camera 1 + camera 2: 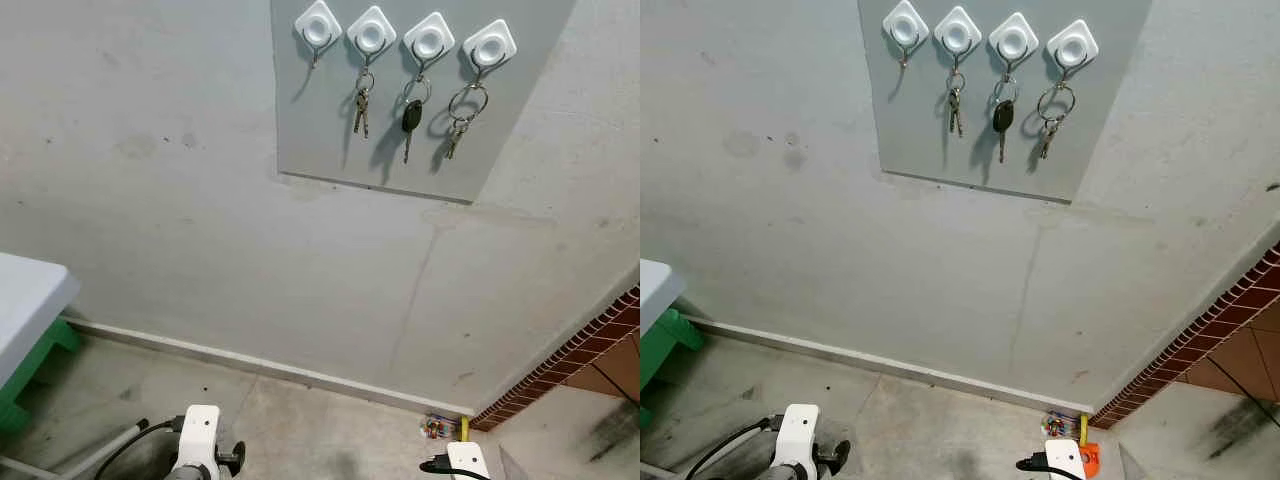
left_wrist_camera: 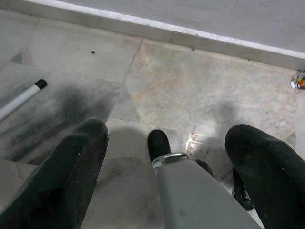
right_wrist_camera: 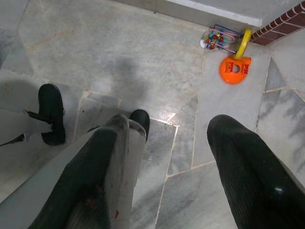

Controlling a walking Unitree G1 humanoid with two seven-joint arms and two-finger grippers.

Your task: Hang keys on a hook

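At the top of the frame a grey board (image 1: 330, 140) carries four white hooks (image 1: 371, 34), three holding key sets (image 1: 361, 108) and the leftmost hook (image 1: 317, 24) bare, while the left gripper (image 2: 167, 167) and right gripper (image 3: 167, 167) hang low, both spread and holding nothing.

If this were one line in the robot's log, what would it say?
hooks: four, leftmost bare | keys: on three | left gripper: open, empty, over floor | right gripper: open, empty, over floor

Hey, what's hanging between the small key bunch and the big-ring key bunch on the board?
In the left eye view, a black-headed car key hangs between the small key bunch and the big-ring bunch.
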